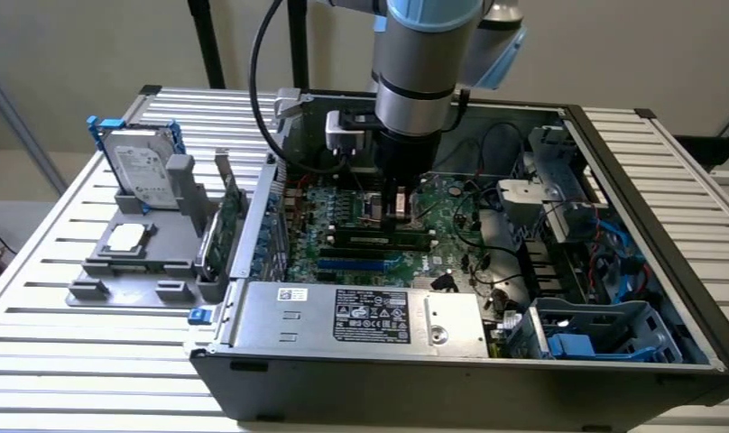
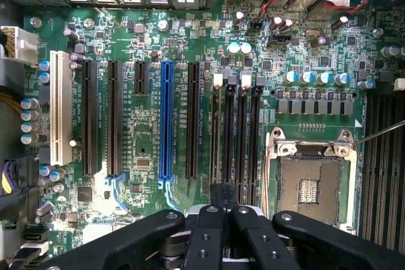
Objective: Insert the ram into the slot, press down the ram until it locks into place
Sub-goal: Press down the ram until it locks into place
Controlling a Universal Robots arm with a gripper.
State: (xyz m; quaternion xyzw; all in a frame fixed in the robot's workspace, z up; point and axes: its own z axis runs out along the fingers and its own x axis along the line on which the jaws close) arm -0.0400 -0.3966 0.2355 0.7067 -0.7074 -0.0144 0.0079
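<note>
The fingers [image 2: 209,238] are drawn together with no open gap between them. The gripper [image 2: 224,197] points straight down onto the row of black memory sockets. In the exterior view the gripper [image 1: 397,215] meets the top edge of the ram [image 1: 371,239], which lies lengthwise along the sockets in the middle of the motherboard [image 2: 145,49]. I cannot tell whether the tips pinch that edge or only bear on it, nor whether the ram is fully seated. The slot [image 2: 219,137] in line with the tips runs straight away from them, its white latch [image 2: 218,80] at the far end.

The ram looks light, thin and stiff, and likely brittle if twisted. The bare top edge near mid-length is probably the safest hold, away from the chips and contacts.

The neighbouring slots crowd in on one side, with the CPU socket [image 2: 310,181] just beyond. The blue socket [image 2: 166,118] lies on the other, well apart. Loose cables [image 1: 491,262] lie to the exterior view's right, and the power supply [image 1: 358,316] sits nearer.
</note>
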